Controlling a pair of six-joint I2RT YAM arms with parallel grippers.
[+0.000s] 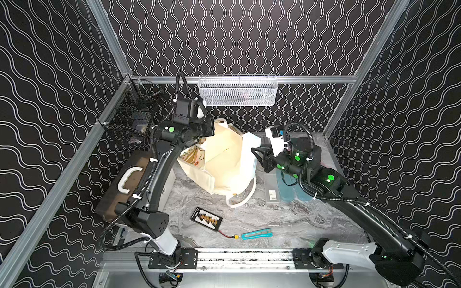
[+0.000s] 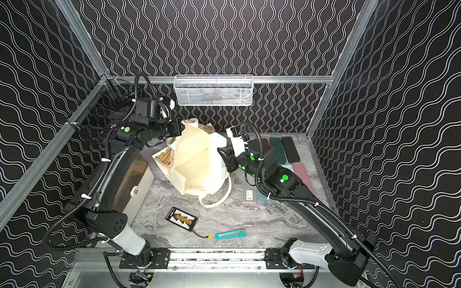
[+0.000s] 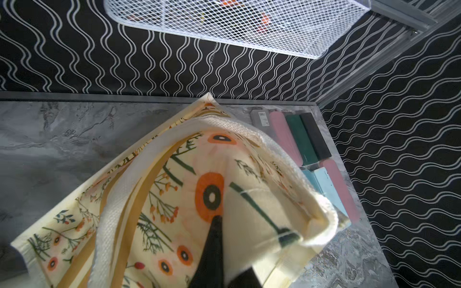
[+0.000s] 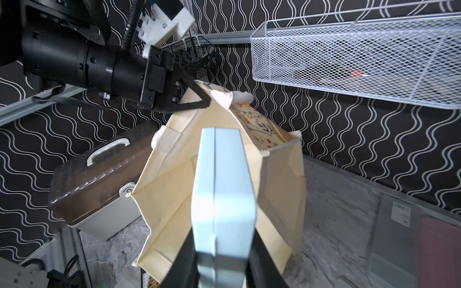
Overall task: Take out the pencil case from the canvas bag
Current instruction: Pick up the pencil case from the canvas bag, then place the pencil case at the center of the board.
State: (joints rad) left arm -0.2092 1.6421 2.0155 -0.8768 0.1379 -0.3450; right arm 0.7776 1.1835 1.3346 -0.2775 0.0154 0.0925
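Right wrist view: right gripper point(image 4: 223, 234) clamped on pale blue pencil case point(image 4: 222, 174), case over open mouth of canvas bag point(image 4: 167, 179). Left gripper point(image 4: 208, 101) pinched on bag's top rim. Bag mid-table, box point(image 4: 94, 179) close beside; small board with cable and blue tool out front.

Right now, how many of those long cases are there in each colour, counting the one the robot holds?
Grey cases: 2
Pink cases: 2
Blue cases: 2
Green case: 1
Black case: 1
Pale held case, in the right gripper: 1
Total: 9
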